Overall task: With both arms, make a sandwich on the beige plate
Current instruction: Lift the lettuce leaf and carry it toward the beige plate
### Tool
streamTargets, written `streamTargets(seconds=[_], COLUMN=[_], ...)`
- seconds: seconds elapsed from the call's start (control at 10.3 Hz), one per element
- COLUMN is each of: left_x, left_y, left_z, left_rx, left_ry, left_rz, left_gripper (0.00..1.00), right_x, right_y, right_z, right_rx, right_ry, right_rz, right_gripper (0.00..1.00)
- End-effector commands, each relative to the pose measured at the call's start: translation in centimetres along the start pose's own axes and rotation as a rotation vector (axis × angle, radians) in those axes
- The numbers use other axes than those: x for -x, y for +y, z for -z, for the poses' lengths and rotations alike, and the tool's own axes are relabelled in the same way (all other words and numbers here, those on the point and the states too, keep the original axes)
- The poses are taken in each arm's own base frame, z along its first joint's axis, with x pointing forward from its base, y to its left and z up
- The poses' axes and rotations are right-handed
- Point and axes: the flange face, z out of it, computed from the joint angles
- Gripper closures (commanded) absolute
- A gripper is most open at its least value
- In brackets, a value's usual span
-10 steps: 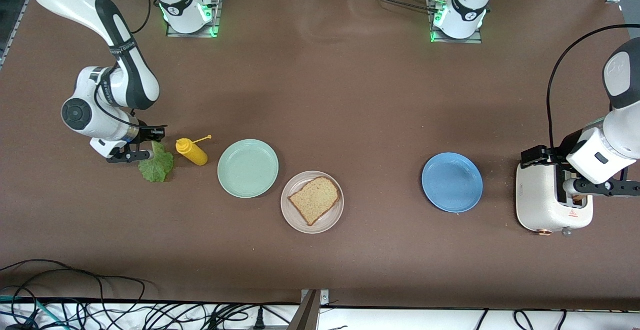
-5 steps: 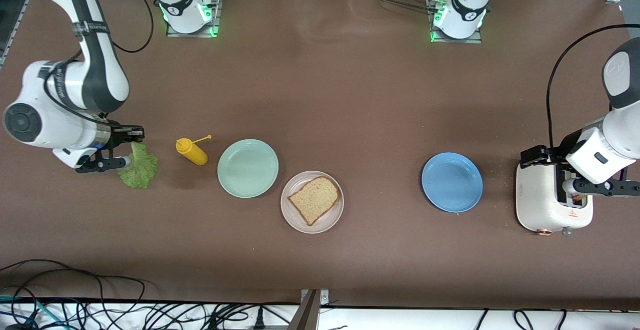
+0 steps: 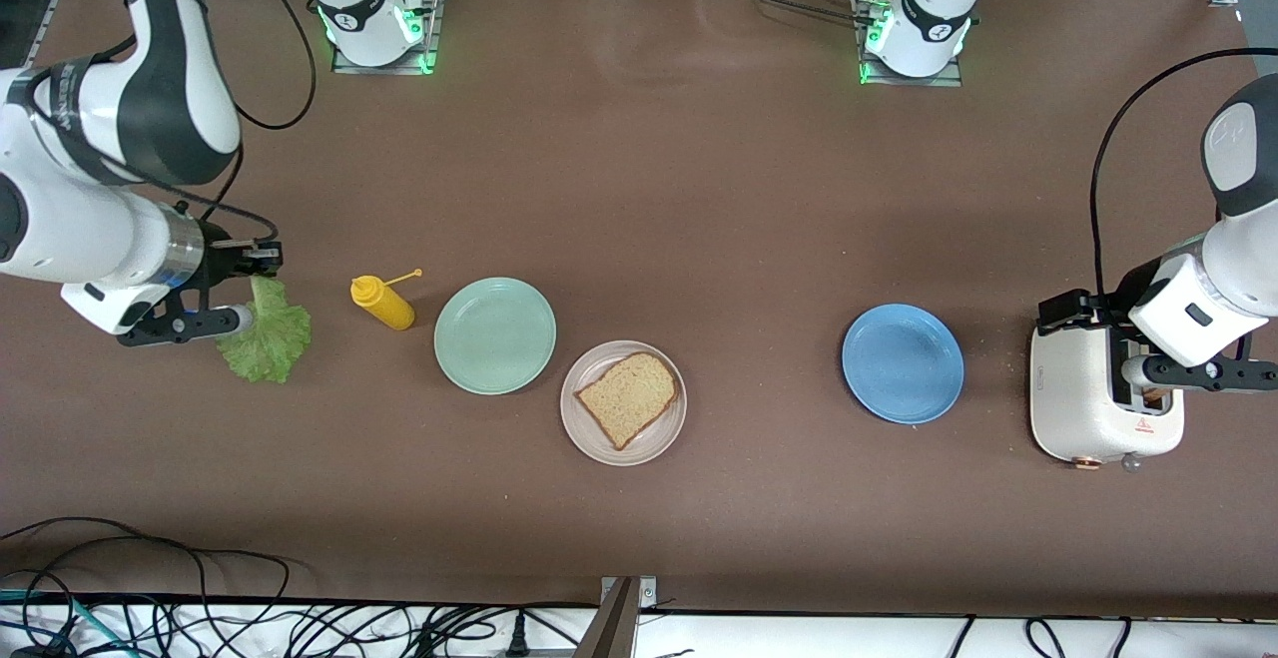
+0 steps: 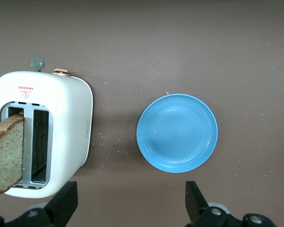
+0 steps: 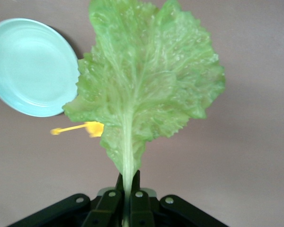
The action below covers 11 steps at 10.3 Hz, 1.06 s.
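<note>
Beige plate (image 3: 623, 402) resting on the brown surface (image 3: 699, 199), nearer the front camera than the mint-green plate (image 3: 494, 334) just beside it, rims almost touching. One tan, brown-crusted bread slice (image 3: 627, 398) lying flat on the beige plate, uncovered.

Lettuce leaf (image 3: 264, 338) off the surface, dangling by its pale stem from the right pincer (image 3: 243, 288), whose fingers (image 5: 128, 191) are pressed fully together on that stem. Crinkly blade of the leaf spread wide in the right wrist view, hanging over bare surface toward the right arm's end, with the mint-green plate and a yellow squeeze bottle (image 3: 381, 302) showing underneath. Bottle lying between the hanging leaf and the mint-green plate, its thin nozzle cap stretched out to one side.

Blue plate (image 3: 903, 362) bare, well apart from the beige plate, toward the left arm's end. White toaster (image 3: 1098, 408) near it, at that end of the surface. Second bread slice (image 4: 7, 153) standing up out of one of the toaster's two slots, seen in the left wrist view.

Left pincer (image 4: 130, 205) hovering over the toaster, spread as wide as it goes, gripping nothing, both fingertips (image 4: 66, 201) clear of toaster and bread.
</note>
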Motion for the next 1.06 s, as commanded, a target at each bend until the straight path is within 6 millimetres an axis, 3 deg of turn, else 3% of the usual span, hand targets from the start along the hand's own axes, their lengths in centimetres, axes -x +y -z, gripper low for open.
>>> streamTargets(seconds=[0.0,0.29,0.48,0.77,0.97], left_x=[0.3,0.3,0.3,0.3,0.3], left_y=[0.0,-0.2,-0.2,-0.2,-0.2], left_z=[0.4,-0.1,-0.1,-0.1,-0.1], left_rx=[0.005,0.008,0.008,0.008,0.008], left_ry=[0.001,-0.006,-0.006,-0.006,-0.006], left_rz=[-0.02,-0.02,-0.02,-0.02,-0.02], left_gripper=[0.0,0.0,0.0,0.0,0.0], right_x=[0.2,0.9,0.3,-2.0,-4.0], right_y=[-5.6,-13.7,-19.7,-26.6,-31.3], right_z=[2.2,2.0,1.2,-2.7,-6.8], right_rx=[0.009,0.016,-0.033,-0.179,-0.267], right_ry=[0.009,0.041,0.125,0.196,0.28], right_rz=[-0.081,-0.198,-0.279,-0.393,-0.458], right_gripper=[1.0,1.0,1.0,1.0,1.0])
